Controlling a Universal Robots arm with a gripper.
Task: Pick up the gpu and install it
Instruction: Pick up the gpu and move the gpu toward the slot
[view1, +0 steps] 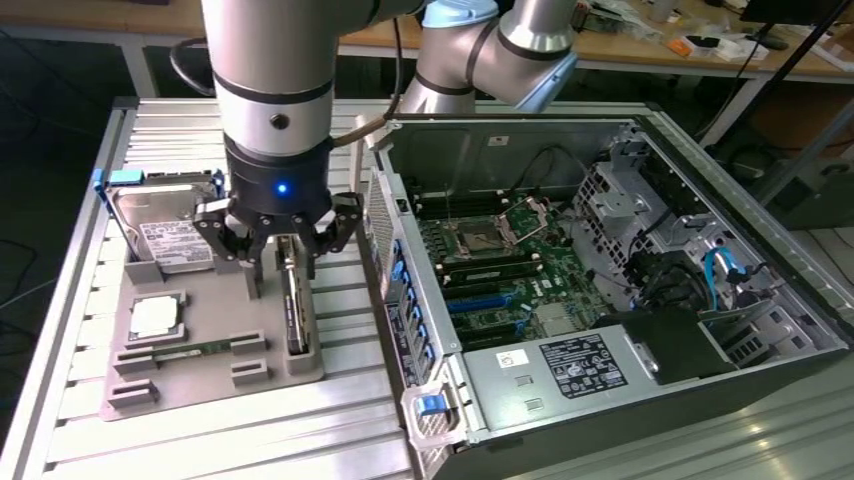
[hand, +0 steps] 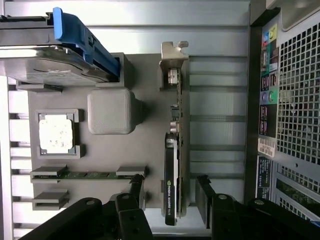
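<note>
Spread wide and holding nothing, the gripper (hand: 170, 185) straddles the gpu (hand: 176, 130) standing on edge in the grey tray (hand: 150, 150) alongside a hard drive (hand: 45, 65), processor chip (hand: 56, 133) and memory stick (hand: 87, 175).

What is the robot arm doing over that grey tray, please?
The arm's gripper hangs open over the gpu, with a finger on either side of it. The gpu stands on edge in its slot in the grey tray, not lifted. The open computer case sits on the exterior view's right.
</note>
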